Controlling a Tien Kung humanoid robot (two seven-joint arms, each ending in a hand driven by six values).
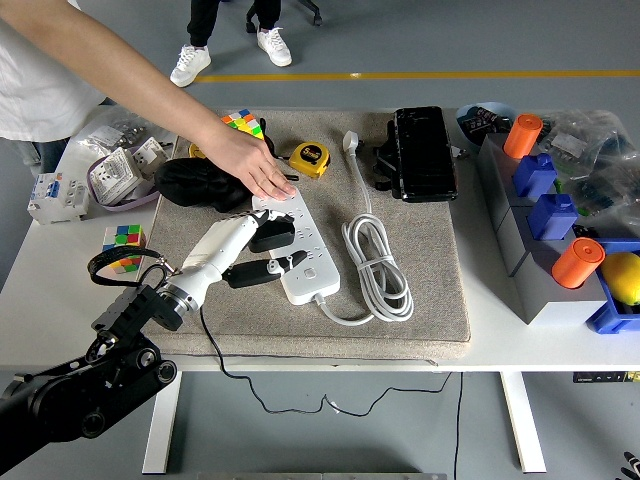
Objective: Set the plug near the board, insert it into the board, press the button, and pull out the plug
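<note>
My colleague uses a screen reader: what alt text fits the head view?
The robot's left hand holds a black plug over a white power strip on a grey mat, while a person's hand pins the strip's far end.

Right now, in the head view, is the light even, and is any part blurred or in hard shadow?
Head view: the light is soft and even, with no strong glare on the white power strip. Only faint shadows lie under the left hand and the person's hand. The black plug stays sharp, though its dark surface hides detail. Nothing looks motion-blurred.
</note>
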